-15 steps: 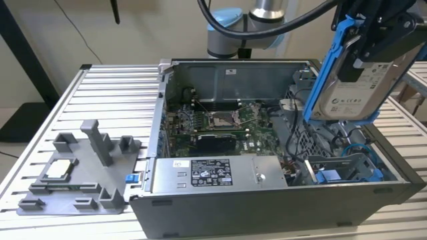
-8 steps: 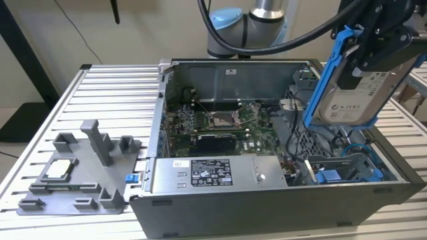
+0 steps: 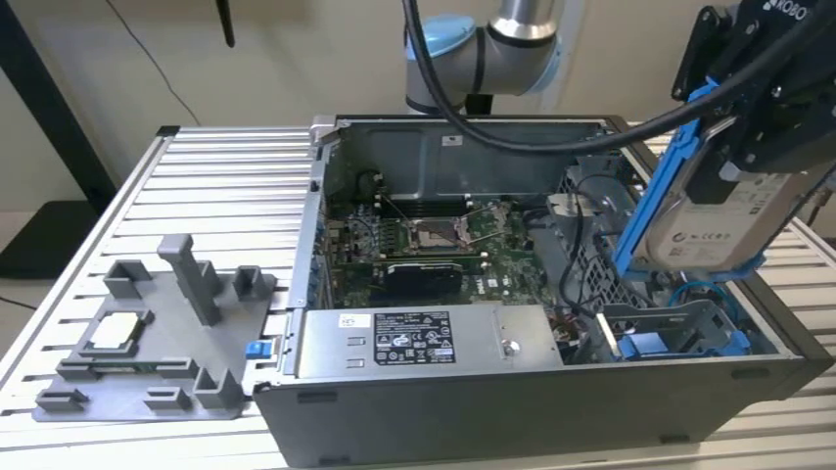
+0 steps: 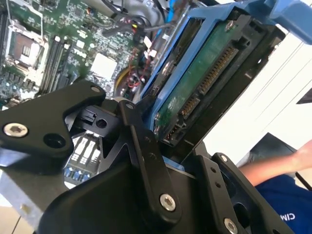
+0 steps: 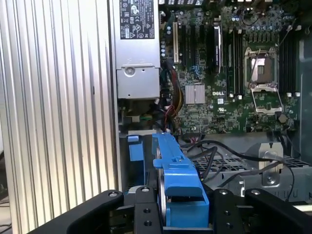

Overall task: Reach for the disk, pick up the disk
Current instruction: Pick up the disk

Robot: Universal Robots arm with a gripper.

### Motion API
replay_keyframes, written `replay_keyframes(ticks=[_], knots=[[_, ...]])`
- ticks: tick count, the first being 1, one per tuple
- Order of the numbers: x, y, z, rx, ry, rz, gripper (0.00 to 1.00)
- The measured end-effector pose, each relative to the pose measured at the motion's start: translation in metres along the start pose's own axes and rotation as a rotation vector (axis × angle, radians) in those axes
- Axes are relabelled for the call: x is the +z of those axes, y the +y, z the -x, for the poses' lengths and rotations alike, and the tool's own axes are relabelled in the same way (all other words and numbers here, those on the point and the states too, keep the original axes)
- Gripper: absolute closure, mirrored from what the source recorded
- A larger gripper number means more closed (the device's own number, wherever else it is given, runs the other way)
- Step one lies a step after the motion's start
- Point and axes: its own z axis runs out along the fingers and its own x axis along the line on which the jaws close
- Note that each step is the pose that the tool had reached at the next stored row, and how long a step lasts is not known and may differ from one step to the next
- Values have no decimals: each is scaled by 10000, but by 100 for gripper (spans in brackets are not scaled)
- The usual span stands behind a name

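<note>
The arm comes down from the top of the exterior view, its wrist at the upper right of the frame above the open computer case. The hand is clamped on the disk, its black fingers pressed to the blue bracket. The disk hangs upright, lifted clear above the drive bay at the right of the frame. A grey fixture lies on the ribbed surface at the lower left.
</note>
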Motion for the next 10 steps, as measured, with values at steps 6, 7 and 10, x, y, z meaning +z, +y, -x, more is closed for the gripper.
replay_keyframes(ticks=[6,7,10], knots=[[105,-31,-58,17,-1,-21,100],[119,-39,-66,19,0,-21,100],[155,-67,-110,25,0,-22,100]])
